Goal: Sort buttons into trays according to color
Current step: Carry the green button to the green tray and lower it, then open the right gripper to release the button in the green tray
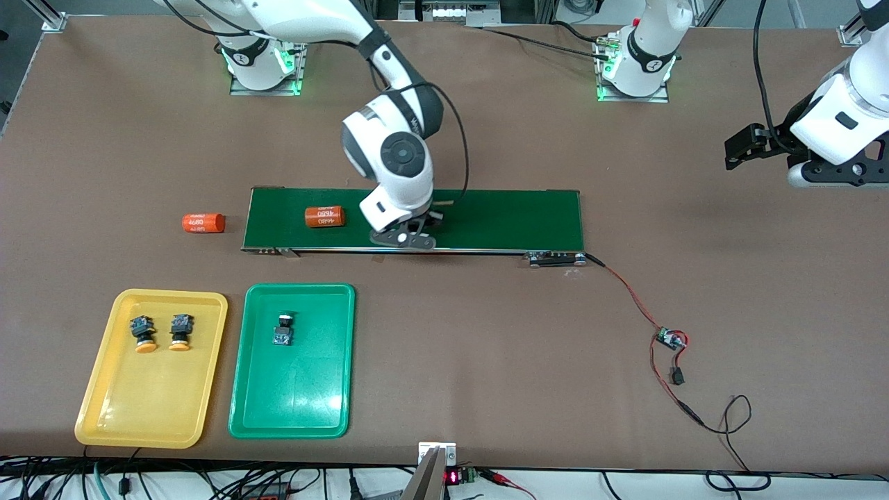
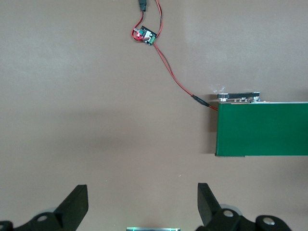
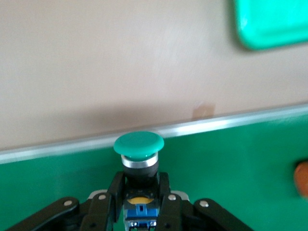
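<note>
A green-capped button (image 3: 138,149) sits clamped between the fingers (image 3: 113,192) of the right gripper (image 1: 406,235), its round cap projecting past the fingertips and its black-and-blue body held between the closed jaws. The right gripper is down at the dark-green conveyor belt (image 1: 500,219), at the belt's edge nearer the front camera. On the belt just beside this gripper, toward the right arm's end of the table, lies an orange cylinder with white print (image 1: 324,217); a second orange cylinder (image 1: 203,223) lies on the table off that end of the belt. Nearer the front camera than the gripper stand the two trays: the green tray (image 1: 292,410), holding one button (image 1: 283,330), and, beside it toward the right arm's end, the yellow tray (image 1: 139,410), holding two yellow-capped buttons (image 1: 144,332) (image 1: 180,332) side by side. The left gripper (image 2: 142,204) waits with its jaws wide apart and holding nothing, over bare table off the belt's end on the left arm's side. A small circuit board (image 1: 670,339) with red and black wires lies on the table near that end of the belt.
</note>
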